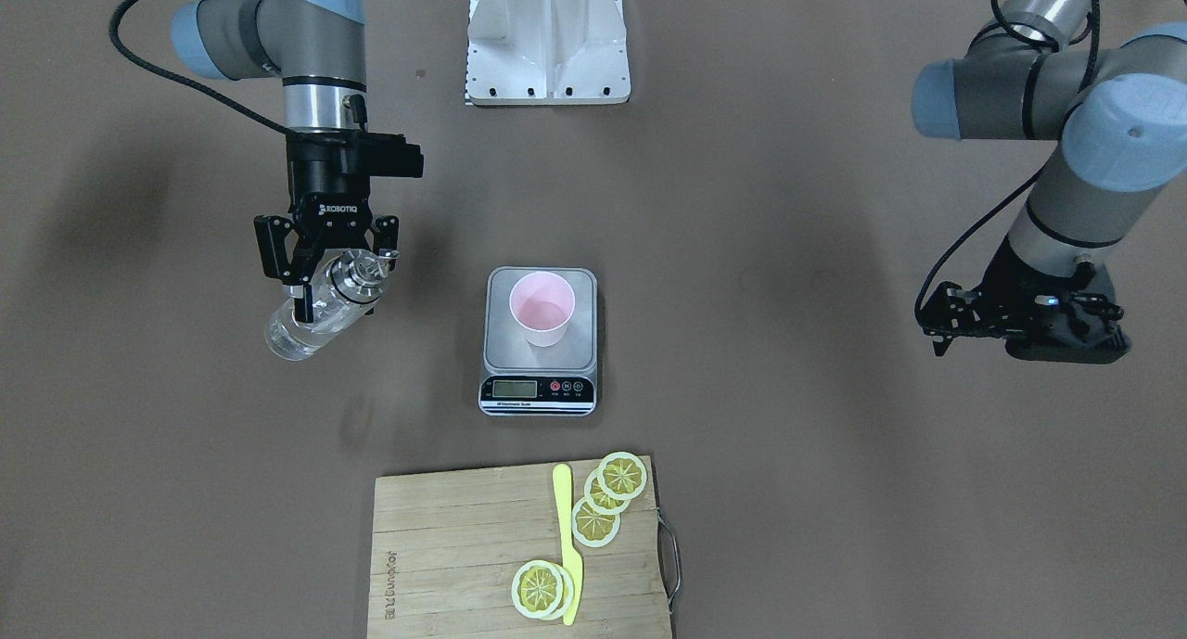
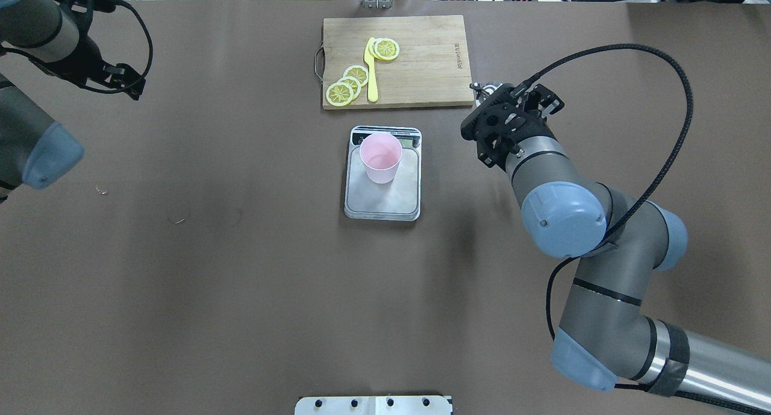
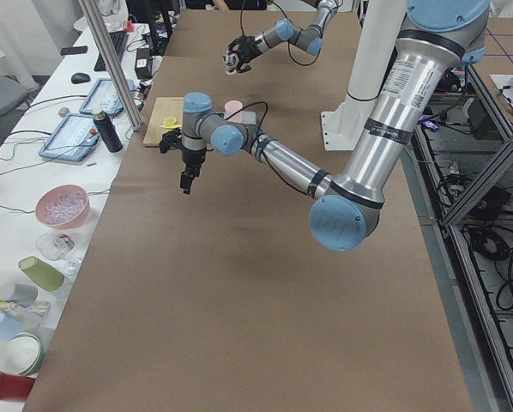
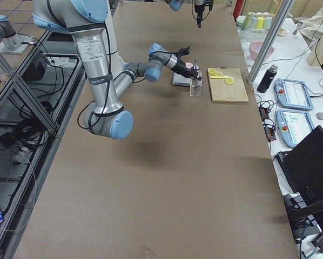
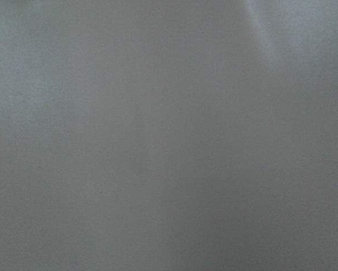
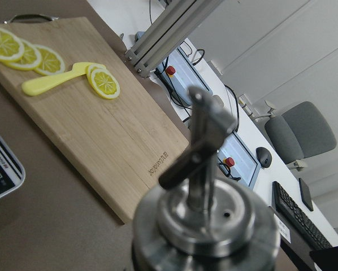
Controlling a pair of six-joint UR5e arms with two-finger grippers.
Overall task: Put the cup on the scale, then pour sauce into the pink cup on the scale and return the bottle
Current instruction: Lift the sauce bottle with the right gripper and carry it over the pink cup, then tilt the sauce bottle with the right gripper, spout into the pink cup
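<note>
The right gripper (image 1: 343, 282) was clenched around the neck of the glass bottle (image 1: 306, 328), just below its shiny metal pour spout (image 6: 198, 148). In the front-facing view the bottle looked tilted, spout end up and towards the robot. Its base was clear of the brown table (image 1: 835, 481). It was out to the right of the digital kitchen scale (image 1: 501, 342) and well apart from it.

The pale pink cup (image 1: 542, 307) stood upright on the scale's steel platform, towards the platform's far half. The scale sat mid-table, its display strip (image 1: 515, 389) on the far side, away from the robot.

Beyond the scale lay a wooden cutting board (image 1: 464, 546) carrying lemon slices (image 1: 621, 475) and a yellow knife (image 1: 564, 537).

The left gripper (image 1: 946, 324) hung over bare table far off to the left, well apart from everything else. Whether its fingers were spread or closed could not be told. Its wrist camera showed only a grey blur.
</note>
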